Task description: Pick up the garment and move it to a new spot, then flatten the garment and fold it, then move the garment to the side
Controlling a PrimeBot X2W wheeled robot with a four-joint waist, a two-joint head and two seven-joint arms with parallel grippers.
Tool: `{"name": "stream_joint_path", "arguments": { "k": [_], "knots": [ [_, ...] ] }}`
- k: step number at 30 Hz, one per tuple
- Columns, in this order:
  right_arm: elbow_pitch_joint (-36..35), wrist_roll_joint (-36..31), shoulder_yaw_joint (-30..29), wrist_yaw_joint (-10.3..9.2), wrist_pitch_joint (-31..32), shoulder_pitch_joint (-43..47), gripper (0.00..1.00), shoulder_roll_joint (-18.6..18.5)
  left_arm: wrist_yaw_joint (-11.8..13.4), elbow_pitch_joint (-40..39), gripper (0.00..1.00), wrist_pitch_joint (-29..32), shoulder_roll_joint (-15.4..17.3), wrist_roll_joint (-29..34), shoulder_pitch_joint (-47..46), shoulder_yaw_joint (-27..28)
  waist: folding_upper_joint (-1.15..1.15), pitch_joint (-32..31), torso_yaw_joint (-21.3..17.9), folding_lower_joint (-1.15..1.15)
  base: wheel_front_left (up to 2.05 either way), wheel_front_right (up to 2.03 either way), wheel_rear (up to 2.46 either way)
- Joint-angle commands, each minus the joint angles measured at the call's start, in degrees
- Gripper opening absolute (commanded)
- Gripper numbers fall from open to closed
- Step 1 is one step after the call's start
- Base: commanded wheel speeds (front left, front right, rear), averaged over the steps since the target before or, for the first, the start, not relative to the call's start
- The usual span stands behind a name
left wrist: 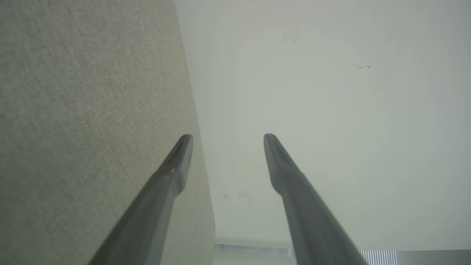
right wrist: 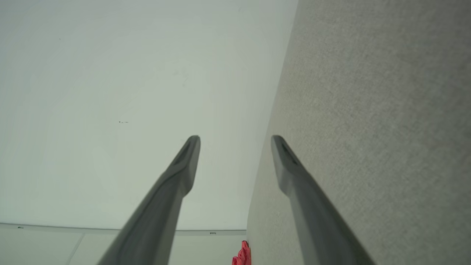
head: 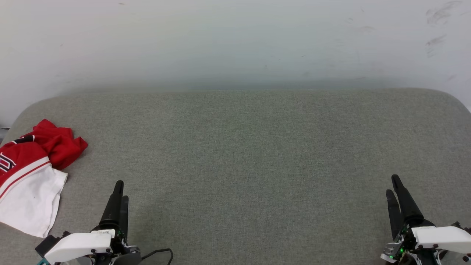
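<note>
Centrally, the garment [head: 31, 173] lies bunched at the far left of the grey padded surface [head: 235, 147], and part of it runs past the head view's left edge. Its red body is heaped on itself, a white sleeve is spread toward the near side, and a fragment of black print shows at the margin. In the right wrist view a red scrap of the garment [right wrist: 242, 257] shows at the bottom, beside the surface's edge.

The left gripper [head: 122, 191] is moving above the surface beside the white sleeve, apart from it, with its 2 fingers spread and holding nothing, as the left wrist view confirms [left wrist: 226, 138]. The right gripper [head: 392, 184] is well apart at the opposite end, equally spread and unladen [right wrist: 235, 138]. A pale wall [head: 235, 36] backs the surface, and a dark cable [head: 162, 252] loops near the left gripper's base.

No step of the task appears done yet.

Likely hazards:
- A pinch on the sleeve alone would let the heap trail and twist.
- A grasp through several bunched layers would hinder flattening.
- A push instead of a lift could slide the cloth off the nearby left edge.
</note>
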Motion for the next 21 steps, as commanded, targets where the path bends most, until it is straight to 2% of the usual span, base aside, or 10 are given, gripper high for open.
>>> {"name": "stream_joint_path", "arguments": {
  "k": [1,9,21],
  "knots": [
    [-1.4,-1.4,0.1,0.00,-0.5,-1.0,1.00,0.0,0.0,-1.3,1.00,-0.5,0.2,1.3,-1.1,0.5,0.00,0.0,0.0,0.00,0.00,0.00,0.00],
    [-4.7,-10.8,0.6,0.00,-2.9,-0.6,1.00,0.0,0.2,-4.1,1.00,-2.5,0.2,10.1,-1.4,2.4,0.00,0.1,0.0,0.00,0.00,0.00,0.00],
    [-9.7,-26.6,2.4,0.00,-6.0,-0.2,1.00,0.0,3.4,-9.8,1.00,-5.3,0.3,27.1,-0.5,0.3,0.00,0.3,-0.1,0.00,0.00,0.00,0.00]
  ]
}}
